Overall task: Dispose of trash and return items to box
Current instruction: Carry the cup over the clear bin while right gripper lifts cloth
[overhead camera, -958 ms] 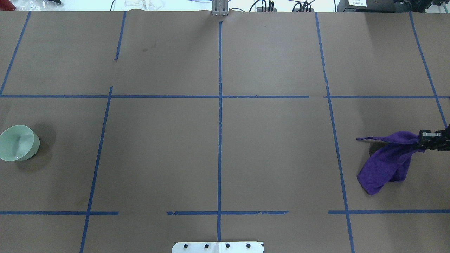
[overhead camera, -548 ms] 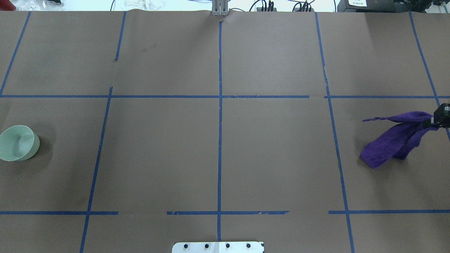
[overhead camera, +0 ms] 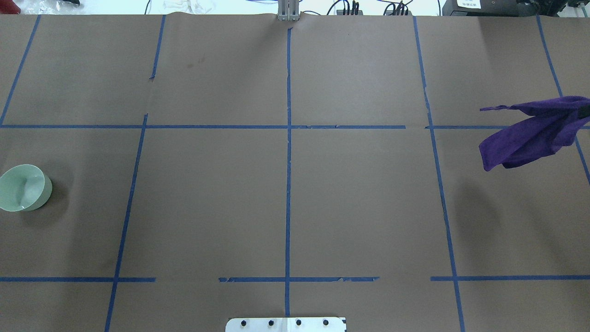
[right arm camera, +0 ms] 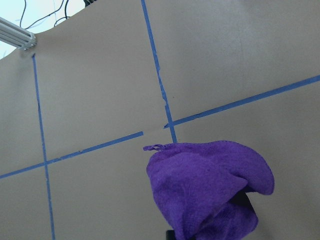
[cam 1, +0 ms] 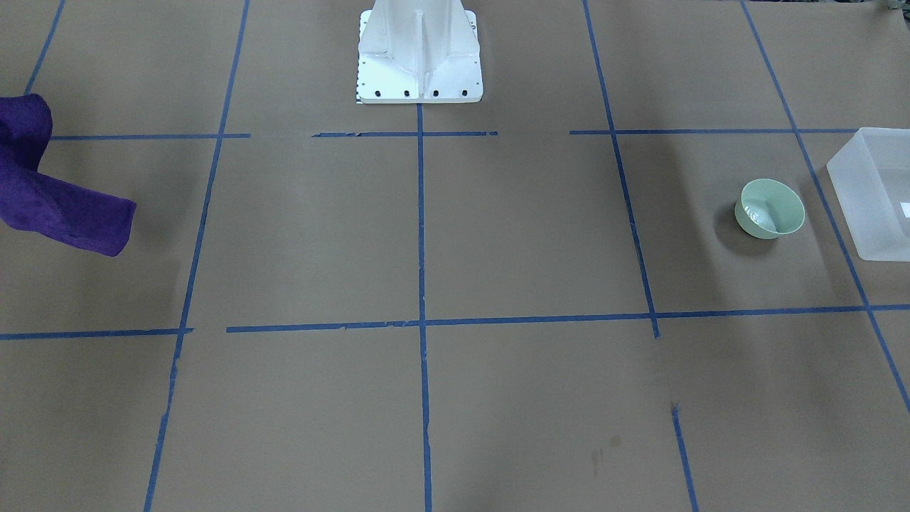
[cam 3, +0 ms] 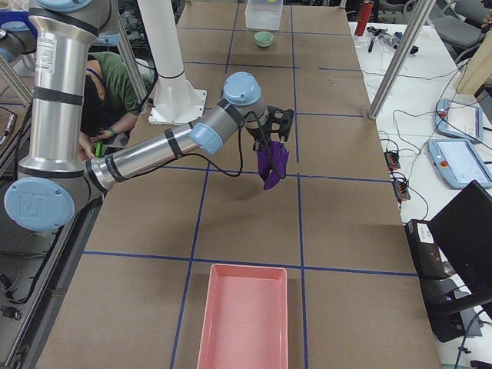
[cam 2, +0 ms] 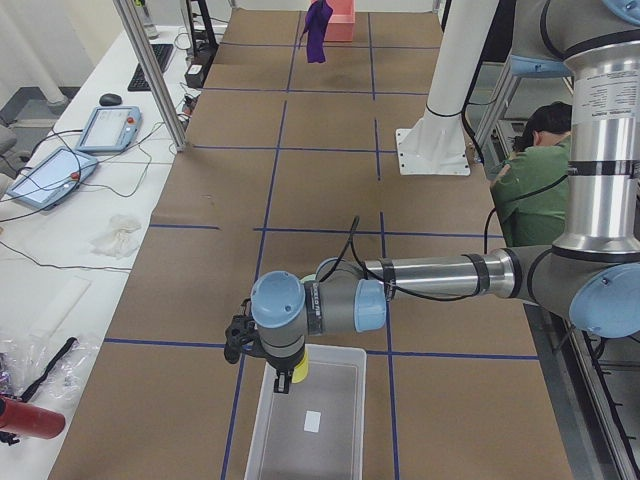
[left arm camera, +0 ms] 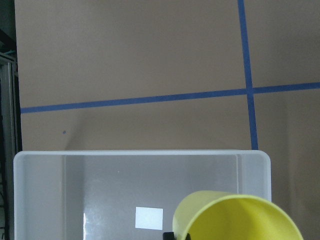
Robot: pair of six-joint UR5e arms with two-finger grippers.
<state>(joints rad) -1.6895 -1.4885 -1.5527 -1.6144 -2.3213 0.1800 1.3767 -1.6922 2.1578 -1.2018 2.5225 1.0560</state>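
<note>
My left gripper [cam 2: 283,368] is shut on the yellow cup [left arm camera: 235,218] and holds it tilted above the far end of the frosted white box [left arm camera: 125,192]. The box's white label [left arm camera: 149,218] shows on its floor. The mint-green bowl [overhead camera: 24,188] stands upright on the table, just beside the box [cam 1: 873,193] in the front-facing view, where the bowl [cam 1: 772,208] is empty. My right gripper [cam 3: 270,142] is shut on a purple cloth [cam 3: 271,165], which hangs clear of the table [overhead camera: 534,131].
A pink tray [cam 3: 244,317] lies at the table's right end, beyond the cloth. The white robot base [cam 1: 419,53] stands at the middle of the near edge. Blue tape lines grid the brown paper. A person [cam 2: 530,170] sits behind the robot.
My right gripper has lifted the purple cloth off the table and carried it away from the robot and to the right, still mostly in the overhead view. The bowl has not moved.
</note>
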